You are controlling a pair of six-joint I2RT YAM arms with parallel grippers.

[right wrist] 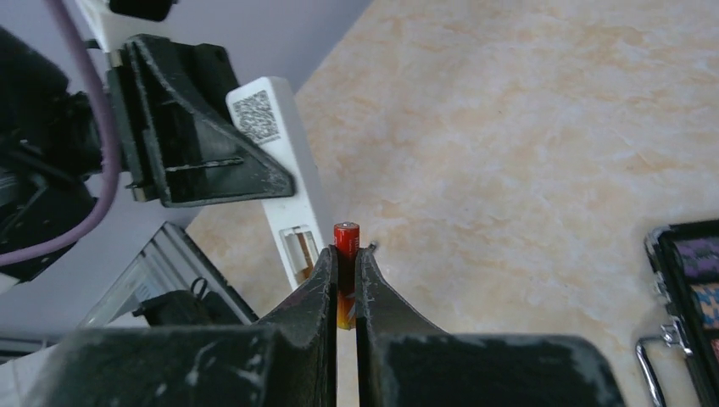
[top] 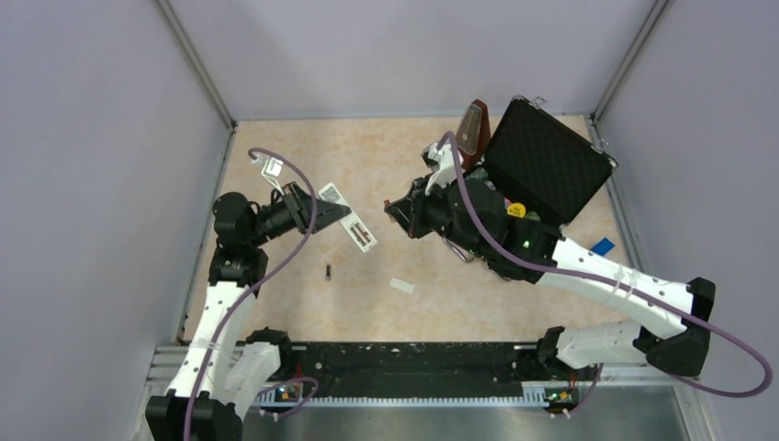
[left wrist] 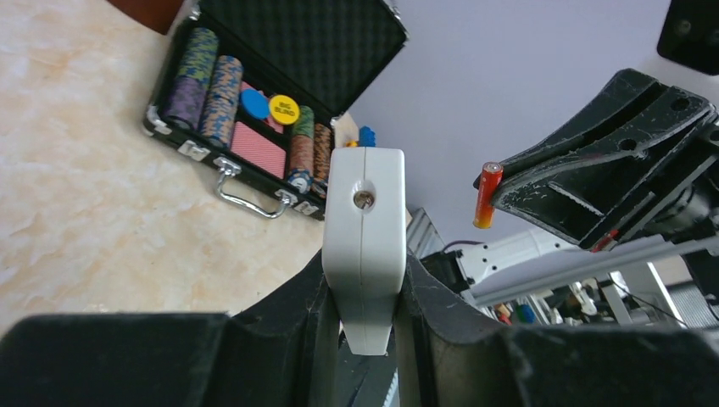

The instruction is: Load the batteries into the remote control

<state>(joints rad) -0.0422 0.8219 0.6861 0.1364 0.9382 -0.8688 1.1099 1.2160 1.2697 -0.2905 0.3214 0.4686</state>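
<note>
The remote control (top: 351, 223), a slim white bar, is held above the table with my left gripper (top: 323, 211) shut on its sides; the left wrist view shows its end (left wrist: 365, 222) wedged between the fingers. Its open battery bay (right wrist: 298, 253) faces my right gripper (right wrist: 346, 254), which is shut on the red battery (right wrist: 346, 241), held upright a short way from the remote. The same red battery (left wrist: 487, 195) appears in the left wrist view. The black battery (top: 328, 271) lies on the table below the remote.
A small white cover piece (top: 401, 286) lies on the table near the middle. An open black case (top: 544, 165) of poker chips (left wrist: 212, 93) stands at the back right beside a brown object (top: 472, 130). A blue item (top: 603, 246) lies at the right.
</note>
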